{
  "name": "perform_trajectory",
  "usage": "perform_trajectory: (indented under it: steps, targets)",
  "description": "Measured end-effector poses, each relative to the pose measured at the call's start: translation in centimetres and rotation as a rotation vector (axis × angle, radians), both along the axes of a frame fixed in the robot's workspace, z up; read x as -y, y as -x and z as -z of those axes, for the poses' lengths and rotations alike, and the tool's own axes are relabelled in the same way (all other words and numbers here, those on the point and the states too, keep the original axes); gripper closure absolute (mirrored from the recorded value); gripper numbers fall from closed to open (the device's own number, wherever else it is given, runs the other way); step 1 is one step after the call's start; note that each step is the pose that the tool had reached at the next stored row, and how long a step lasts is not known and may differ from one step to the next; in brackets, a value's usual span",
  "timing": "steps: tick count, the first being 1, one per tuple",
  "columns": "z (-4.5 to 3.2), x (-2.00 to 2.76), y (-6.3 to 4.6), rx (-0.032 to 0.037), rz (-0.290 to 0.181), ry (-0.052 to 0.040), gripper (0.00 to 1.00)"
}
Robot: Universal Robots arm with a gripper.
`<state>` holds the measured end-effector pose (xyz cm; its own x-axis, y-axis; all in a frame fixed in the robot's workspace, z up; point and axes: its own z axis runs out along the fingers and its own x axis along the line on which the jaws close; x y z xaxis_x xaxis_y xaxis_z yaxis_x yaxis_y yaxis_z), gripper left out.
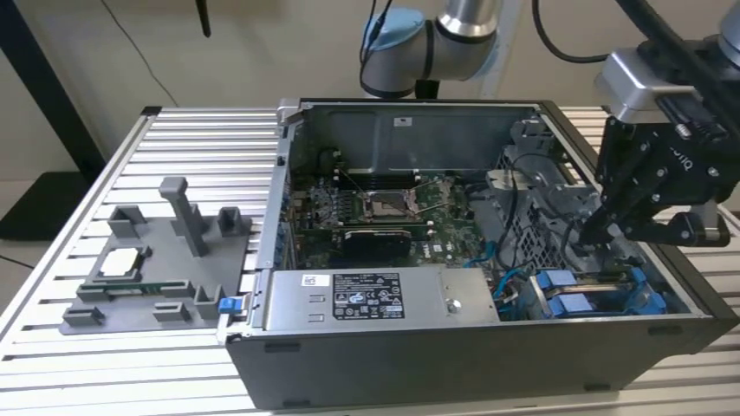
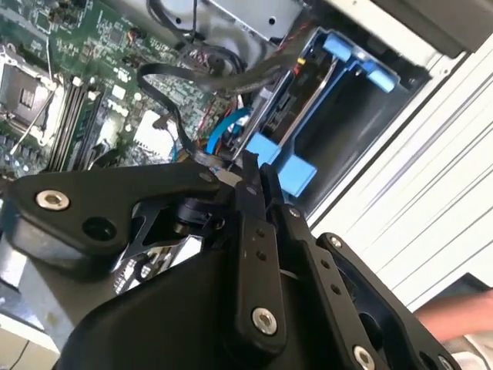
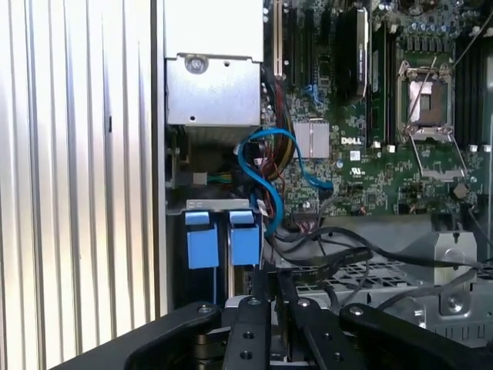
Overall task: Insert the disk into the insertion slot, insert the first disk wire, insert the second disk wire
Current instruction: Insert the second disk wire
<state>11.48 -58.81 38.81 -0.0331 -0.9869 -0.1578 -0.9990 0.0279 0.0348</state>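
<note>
My black gripper hangs over the grey perforated drive cage in the open computer case, at the exterior view's right. Its fingers are pressed together, and a black disk wire runs across the cage to their tips. Just below the tips, the blue carrier frames sit in the insertion slot. Their blue tabs face outward. The disk's own body is mostly hidden inside the cage.
A bright blue data cable loops beside the cage. The motherboard with its CPU socket fills the case's middle, and the grey labelled power-supply box lies along the front. A grey fixture with parts stands on the slatted table.
</note>
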Motion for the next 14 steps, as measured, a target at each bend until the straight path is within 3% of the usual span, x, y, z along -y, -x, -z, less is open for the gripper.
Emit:
perform_trajectory:
  steps: [2,4,5,14]
  targets:
    - [0.17,0.00,0.3,0.0179,0.000,-0.0001,1.00]
    - [0.27,0.01,0.4,0.0440,-0.001,-0.0003,1.00]
    - [0.32,0.00,0.4,0.0514,-0.002,-0.0002,1.00]
    - [1.65,0.00,-0.4,0.0537,-0.027,0.0174,1.00]
